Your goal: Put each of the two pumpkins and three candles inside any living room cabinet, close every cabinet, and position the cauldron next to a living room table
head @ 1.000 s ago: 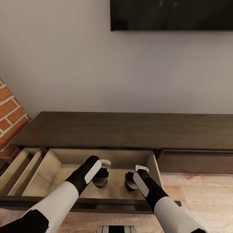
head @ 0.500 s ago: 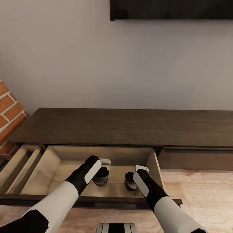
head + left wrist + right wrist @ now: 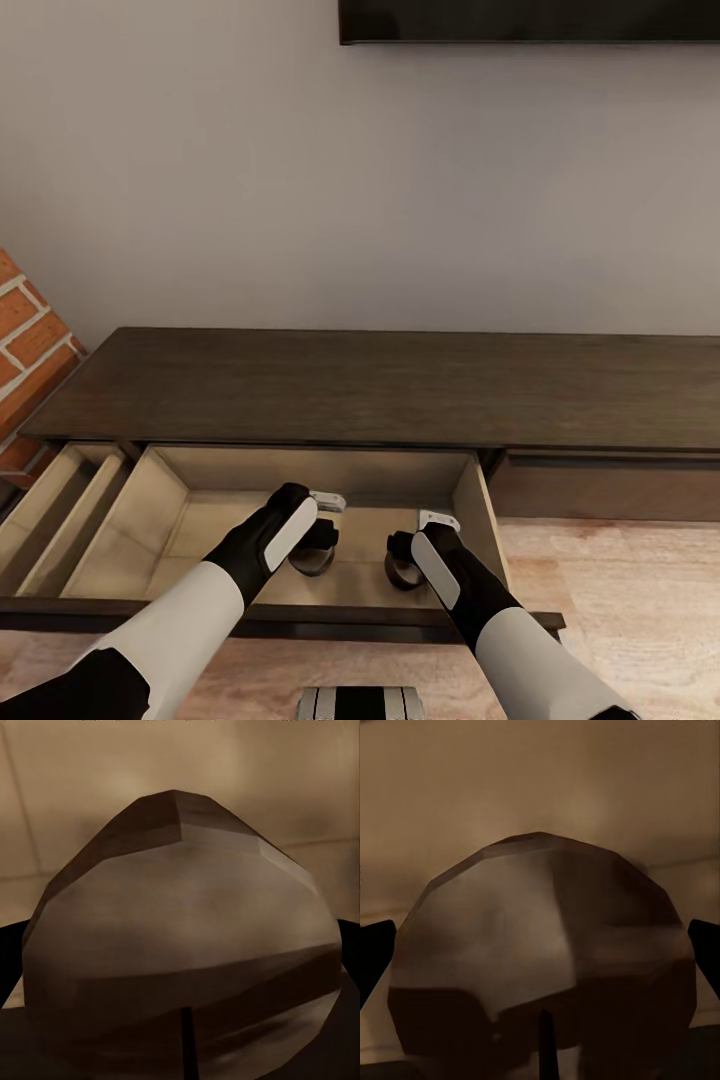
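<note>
The cabinet (image 3: 400,390) is a long low dark-brown unit, and one wide drawer (image 3: 165,500) of it is pulled out toward me. Both my arms reach down into this drawer. My left gripper (image 3: 312,546) is shut on a stubby grey-brown candle (image 3: 309,563), which looms close in the left wrist view as a faceted candle (image 3: 180,937). My right gripper (image 3: 403,560) is shut on a second candle (image 3: 400,579); the right wrist view has this candle (image 3: 540,952) between the dark fingers (image 3: 373,960). I cannot tell whether the candles rest on the drawer floor.
A narrower drawer (image 3: 55,495) with dividers also stands open at the left, beside a red brick wall (image 3: 25,350). The cabinet's right front panel (image 3: 600,490) is shut. A dark screen (image 3: 530,20) hangs on the wall above. Wooden floor (image 3: 620,600) lies to the right.
The whole picture has shifted: cabinet, wall and screen sit a little higher in the frame, so the camera moved. Both grippers keep the same hold on their candles.
</note>
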### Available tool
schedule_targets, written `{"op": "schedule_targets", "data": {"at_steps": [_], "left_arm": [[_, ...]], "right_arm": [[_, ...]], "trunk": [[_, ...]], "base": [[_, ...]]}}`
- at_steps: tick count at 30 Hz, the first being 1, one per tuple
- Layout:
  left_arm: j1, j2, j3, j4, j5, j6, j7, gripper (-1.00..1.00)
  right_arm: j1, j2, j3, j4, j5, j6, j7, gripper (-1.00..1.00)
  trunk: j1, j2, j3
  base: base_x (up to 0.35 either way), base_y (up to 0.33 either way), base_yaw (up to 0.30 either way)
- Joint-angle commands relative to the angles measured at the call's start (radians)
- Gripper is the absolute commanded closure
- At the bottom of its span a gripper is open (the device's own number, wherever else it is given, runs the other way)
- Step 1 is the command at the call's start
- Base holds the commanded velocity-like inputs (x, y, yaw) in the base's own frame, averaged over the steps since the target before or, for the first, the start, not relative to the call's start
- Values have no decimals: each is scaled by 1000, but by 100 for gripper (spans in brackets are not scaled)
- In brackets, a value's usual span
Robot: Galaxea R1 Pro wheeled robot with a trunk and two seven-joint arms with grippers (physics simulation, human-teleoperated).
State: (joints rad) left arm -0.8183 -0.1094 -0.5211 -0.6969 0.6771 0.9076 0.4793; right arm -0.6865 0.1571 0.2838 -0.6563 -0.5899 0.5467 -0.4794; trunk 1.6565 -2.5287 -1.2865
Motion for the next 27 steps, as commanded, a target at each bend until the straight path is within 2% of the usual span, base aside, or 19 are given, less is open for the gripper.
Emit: {"op": "schedule_targets", "data": {"at_steps": [1,8,13,21,25,27], "left_arm": [[-1,0,-4,-1,10,1,10,100],[-1,0,-5,-1,10,1,9,100],[-1,0,-5,-1,10,1,9,100],[-1,0,-5,-1,10,1,7,100],[-1,0,-6,-1,10,0,7,100],[-1,0,-6,-1,10,-5,6,100]], "right_arm": [[-1,-1,5,-1,-10,1,-10,100],[-1,-1,5,-1,-10,1,-10,100],[-1,-1,5,-2,-11,1,-10,100],[-1,-1,5,-2,-10,1,-10,100],[-1,-1,5,-2,-10,1,-10,100],[-1,-1,5,-2,-11,1,-10,100]], "trunk": [[0,0,-1],[0,0,-1],[2,-2,-20],[2,-2,-20],[4,-3,-36],[4,-3,-36]], "base": [[0,0,0],[0,0,0],[0,0,0],[0,0,0],[0,0,0],[0,0,0]]}}
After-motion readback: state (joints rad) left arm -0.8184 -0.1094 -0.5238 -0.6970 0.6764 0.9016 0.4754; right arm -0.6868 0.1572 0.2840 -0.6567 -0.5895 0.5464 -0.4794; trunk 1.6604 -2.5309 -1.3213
